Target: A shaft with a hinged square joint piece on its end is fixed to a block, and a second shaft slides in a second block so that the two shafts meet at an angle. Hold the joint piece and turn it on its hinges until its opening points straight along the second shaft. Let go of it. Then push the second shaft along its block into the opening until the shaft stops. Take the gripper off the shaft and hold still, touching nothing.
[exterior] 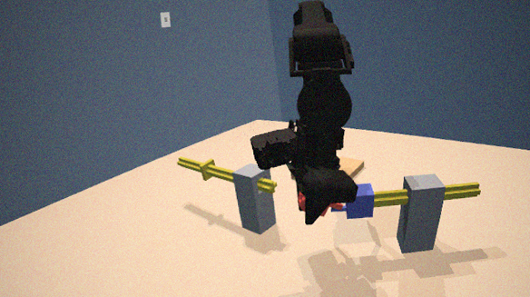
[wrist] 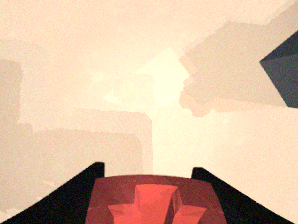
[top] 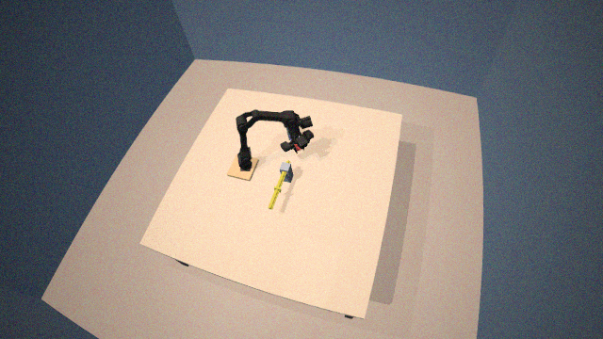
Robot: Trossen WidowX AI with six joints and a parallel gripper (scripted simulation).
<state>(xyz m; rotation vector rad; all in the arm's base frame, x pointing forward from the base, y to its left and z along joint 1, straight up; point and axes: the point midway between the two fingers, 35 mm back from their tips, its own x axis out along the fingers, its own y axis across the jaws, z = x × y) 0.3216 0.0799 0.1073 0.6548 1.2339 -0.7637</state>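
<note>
My gripper (top: 295, 146) (exterior: 315, 209) (wrist: 148, 173) is shut on the red square joint piece (top: 298, 150) (exterior: 301, 202) (wrist: 156, 219), one black finger on each side. In the wrist view the piece's cross-shaped opening faces the camera. A blue hinge part (exterior: 360, 201) joins the piece to the fixed yellow shaft (exterior: 458, 191), which runs through a grey block (exterior: 420, 213). The second yellow shaft (top: 277, 190) (exterior: 223, 172), with a small cross-stop (exterior: 206, 169), sits in another grey block (top: 285, 170) (exterior: 254, 199). Its near end (exterior: 269, 185) stands apart from the joint piece.
The arm stands on a small wooden base plate (top: 250, 173) (exterior: 352, 166) on the beige table (top: 306, 245). A dark block corner (wrist: 285, 70) shows at the right edge of the wrist view. Blue walls lie beyond the table.
</note>
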